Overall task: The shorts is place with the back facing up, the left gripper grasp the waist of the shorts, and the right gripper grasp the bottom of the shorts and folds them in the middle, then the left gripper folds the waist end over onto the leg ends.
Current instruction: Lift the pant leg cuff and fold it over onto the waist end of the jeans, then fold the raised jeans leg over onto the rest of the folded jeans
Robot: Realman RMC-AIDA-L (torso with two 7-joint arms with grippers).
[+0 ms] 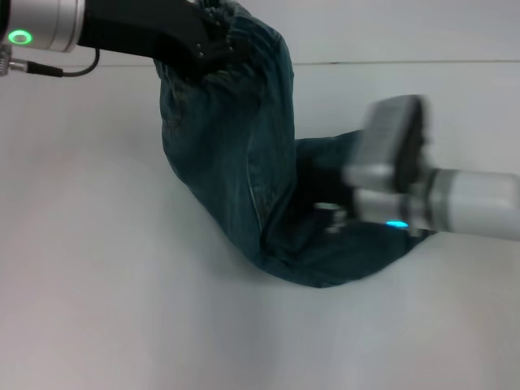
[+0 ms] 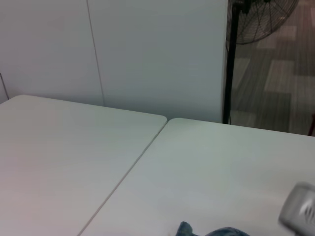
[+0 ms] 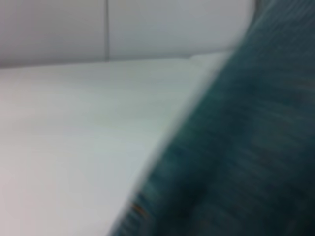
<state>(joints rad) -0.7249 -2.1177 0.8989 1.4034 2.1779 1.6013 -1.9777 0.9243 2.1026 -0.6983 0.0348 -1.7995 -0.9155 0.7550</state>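
Note:
The blue-green denim shorts hang in a long twisted drape from the upper left down to the white table. My left gripper is raised at the top of the head view, shut on the gathered waist. The lower folded part of the shorts rests on the table at centre right. My right gripper is low against that lower part and blurred by motion. The leg hems are hidden behind it. Denim fills half of the right wrist view. A scrap of denim shows in the left wrist view.
A seam divides two white tabletops. A white wall panel stands behind the table, and a floor fan stands beyond its far edge. The right arm's grey wrist shows in the left wrist view.

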